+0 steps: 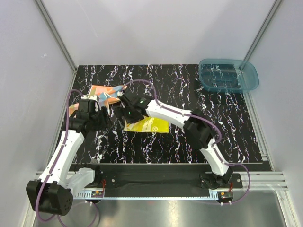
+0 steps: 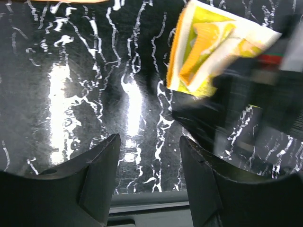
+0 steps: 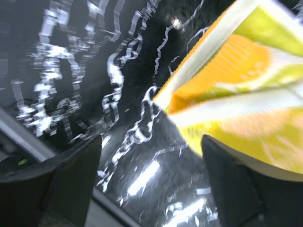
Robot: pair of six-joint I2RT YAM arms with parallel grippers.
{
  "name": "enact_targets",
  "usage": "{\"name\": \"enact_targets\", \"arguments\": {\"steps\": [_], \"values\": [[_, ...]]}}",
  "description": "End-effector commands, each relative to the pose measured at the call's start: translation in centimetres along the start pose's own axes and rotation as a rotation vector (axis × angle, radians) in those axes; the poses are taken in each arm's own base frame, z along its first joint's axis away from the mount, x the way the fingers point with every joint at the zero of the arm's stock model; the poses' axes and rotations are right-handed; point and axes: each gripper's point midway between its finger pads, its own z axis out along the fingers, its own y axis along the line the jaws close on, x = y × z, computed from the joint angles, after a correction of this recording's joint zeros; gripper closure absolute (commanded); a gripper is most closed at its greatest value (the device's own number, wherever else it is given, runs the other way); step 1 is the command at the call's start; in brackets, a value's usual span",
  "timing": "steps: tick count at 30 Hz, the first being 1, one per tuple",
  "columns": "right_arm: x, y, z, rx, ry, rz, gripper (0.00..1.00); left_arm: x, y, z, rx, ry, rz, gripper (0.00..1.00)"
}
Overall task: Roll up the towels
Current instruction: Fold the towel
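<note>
Mid-mat, yellow towel, R gripper agape at its edge, L gripper agape, bin far right.

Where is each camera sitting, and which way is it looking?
Top: above and behind the arms, looking down at the table, yellow towel, orange towel and teal bin; both arms show.
Left wrist: on the left arm, looking down past its open left gripper at the table.
Right wrist: on the right arm, looking past its open right gripper at the table.
Shared: all three views catch the yellow towel.
</note>
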Motion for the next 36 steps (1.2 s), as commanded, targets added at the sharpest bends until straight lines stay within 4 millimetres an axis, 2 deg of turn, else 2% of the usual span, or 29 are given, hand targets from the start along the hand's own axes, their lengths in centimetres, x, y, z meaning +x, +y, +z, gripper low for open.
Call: {"name": "enact_targets", "arguments": {"steps": [1, 2, 3, 5, 8, 9, 10, 11, 12, 14, 15, 16, 17, 19, 21, 23, 29, 36], "values": [[-6.5, 2.1, -10.2, -0.038, -0.239, -0.043, 0.05, -1.3, 0.9, -0.2, -0.062, -0.046, -0.012, 0.42], [-6.6, 2.2, -11.3, -0.043, -0.254, -0.044, 0.02, -1.5, 1.2, -0.1, -0.083, -0.055, -0.014, 0.42], [-6.6, 2.2, -13.1, -0.048, -0.275, -0.046, 0.00, -1.6, 1.1, 0.0, -0.080, -0.052, -0.017, 0.43], [-6.4, 1.2, -14.7, -0.027, -0.289, -0.029, 0.00, -1.6, 0.3, 0.3, -0.044, -0.037, -0.023, 0.43], [-4.5, -2.6, -16.1, 0.043, -0.272, 0.050, 0.04, -1.8, -1.0, 1.0, 0.008, -0.002, -0.036, 0.45], [-2.5, -4.4, -16.0, 0.066, -0.237, 0.099, 0.08, -2.3, -1.4, 1.3, 0.016, 0.005, -0.038, 0.45], [-1.6, -5.6, -15.8, 0.071, -0.217, 0.132, 0.10, -2.5, -1.7, 1.5, 0.028, 0.011, -0.043, 0.46], [-1.1, -7.9, -15.9, 0.099, -0.206, 0.184, 0.11, -2.7, -2.2, 1.7, 0.036, 0.015, -0.037, 0.46], [1.0, -9.8, -15.4, 0.133, -0.164, 0.227, 0.12, -3.4, -2.8, 2.1, 0.041, 0.020, -0.029, 0.46], [2.6, -12.9, -15.2, 0.180, -0.130, 0.283, 0.15, -3.5, -4.1, 2.7, 0.050, 0.039, 0.008, 0.46], [4.2, -14.1, -14.7, 0.204, -0.093, 0.296, 0.16, -3.4, -4.1, 3.9, 0.021, 0.068, 0.021, 0.46], [4.9, -14.9, -14.5, 0.225, -0.078, 0.308, 0.17, -4.3, -5.0, 4.0, 0.022, 0.056, 0.041, 0.46], [5.8, -16.1, -14.0, 0.249, -0.050, 0.325, 0.18, -3.6, -5.7, 5.3, 0.003, 0.097, 0.068, 0.46], [6.6, -16.7, -13.3, 0.254, -0.024, 0.333, 0.19, -4.5, -6.8, 6.3, -0.012, 0.096, 0.082, 0.46], [7.4, -17.4, -12.1, 0.253, 0.008, 0.340, 0.19, -4.0, -7.6, 8.1, -0.020, 0.140, 0.093, 0.46], [7.4, -17.5, -11.2, 0.245, 0.013, 0.340, 0.20, -3.9, -8.4, 9.6, -0.024, 0.161, 0.101, 0.47], [8.6, -18.9, -8.1, 0.279, 0.073, 0.344, 0.21, -3.6, -8.9, 12.2, -0.074, 0.172, 0.143, 0.47], [12.2, -20.2, -6.3, 0.313, 0.152, 0.370, 0.23, -2.2, -8.6, 14.8, -0.114, 0.195, 0.196, 0.47]]}}
